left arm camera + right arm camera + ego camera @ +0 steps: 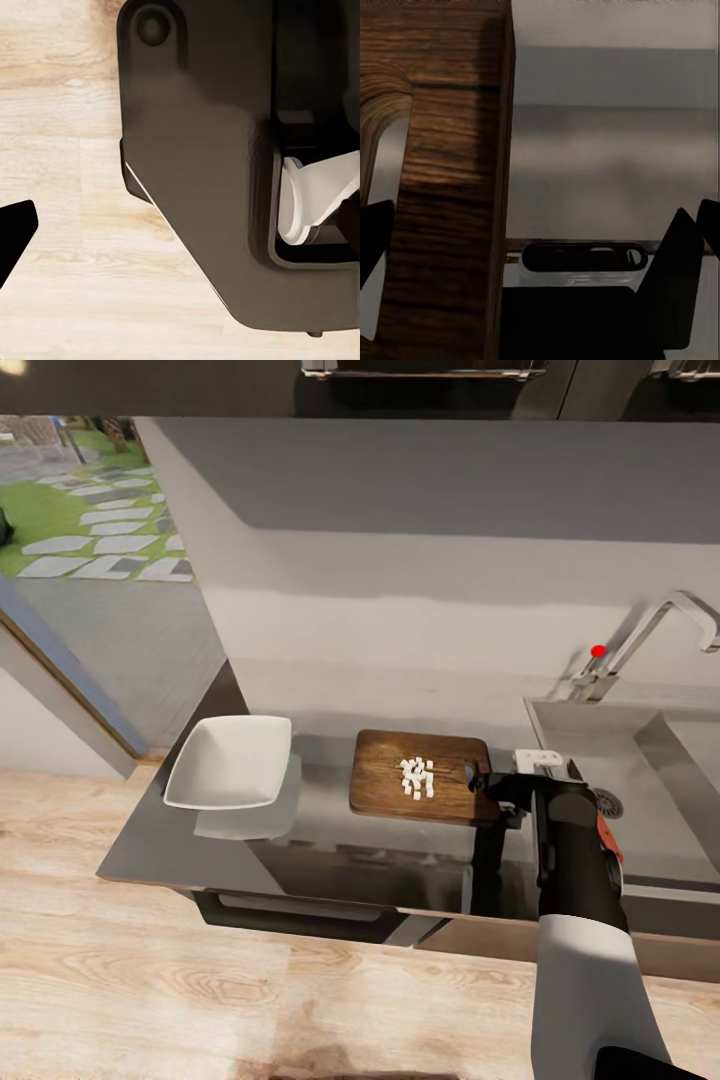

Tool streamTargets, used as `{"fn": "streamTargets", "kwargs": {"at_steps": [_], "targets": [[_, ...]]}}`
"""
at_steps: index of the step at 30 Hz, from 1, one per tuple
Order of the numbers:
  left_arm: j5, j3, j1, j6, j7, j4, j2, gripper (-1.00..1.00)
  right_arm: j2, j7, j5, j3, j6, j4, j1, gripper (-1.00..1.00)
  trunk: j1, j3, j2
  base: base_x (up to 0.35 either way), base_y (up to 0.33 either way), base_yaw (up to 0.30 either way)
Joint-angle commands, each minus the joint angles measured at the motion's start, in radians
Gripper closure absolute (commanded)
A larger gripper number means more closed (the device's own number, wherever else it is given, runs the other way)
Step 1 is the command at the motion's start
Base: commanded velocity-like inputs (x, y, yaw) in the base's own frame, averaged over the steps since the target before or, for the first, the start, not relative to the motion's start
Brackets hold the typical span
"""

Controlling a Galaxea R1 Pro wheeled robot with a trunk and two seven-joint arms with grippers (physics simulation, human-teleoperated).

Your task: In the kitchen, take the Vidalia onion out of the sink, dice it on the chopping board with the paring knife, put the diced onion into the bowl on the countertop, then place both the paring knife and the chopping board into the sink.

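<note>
The brown chopping board lies on the grey countertop, and a small heap of pale diced Vidalia onion sits at its middle. Left of it stands the white bowl, with nothing in it. My right gripper is at the board's right end, by the handle slot. In the right wrist view it is open, with the board's slotted end between its fingers. The sink lies to the right. A red strip shows beside my forearm over the basin; whether it is the paring knife I cannot tell.
The steel tap with its red-tipped lever rises behind the sink, and the drain shows by my arm. The left wrist view faces the wooden floor and my dark base, with one left fingertip at the frame's edge.
</note>
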Motion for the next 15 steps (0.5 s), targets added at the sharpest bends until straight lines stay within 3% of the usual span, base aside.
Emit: {"fn": "streamTargets", "kwargs": {"at_steps": [1, 12, 13, 15], "targets": [[0.009, -0.009, 0.001, -0.002, 0.003, -0.002, 0.0, -1.0, 0.001, 0.009, 0.031, -0.003, -0.001, 0.034, -0.001, -1.0, 0.001, -0.002, -0.001, 0.0, 0.0, 0.0], [0.009, -0.009, 0.001, -0.002, 0.003, -0.002, 0.0, -1.0, 0.001, 0.008, 0.031, -0.002, 0.0, 0.036, -0.001, -1.0, 0.001, -0.002, -0.001, 0.0, 0.0, 0.0], [0.009, -0.009, 0.001, -0.002, 0.003, -0.002, 0.0, -1.0, 0.001, 0.008, 0.031, -0.002, 0.001, 0.036, -0.001, 1.0, 0.001, -0.002, -0.001, 0.0, 0.0, 0.0], [0.009, -0.009, 0.001, -0.002, 0.003, -0.002, 0.0, -1.0, 0.0, 0.008, 0.031, -0.003, 0.001, 0.036, -0.001, 1.0, 0.001, -0.002, -0.001, 0.0, 0.0, 0.0]]}}
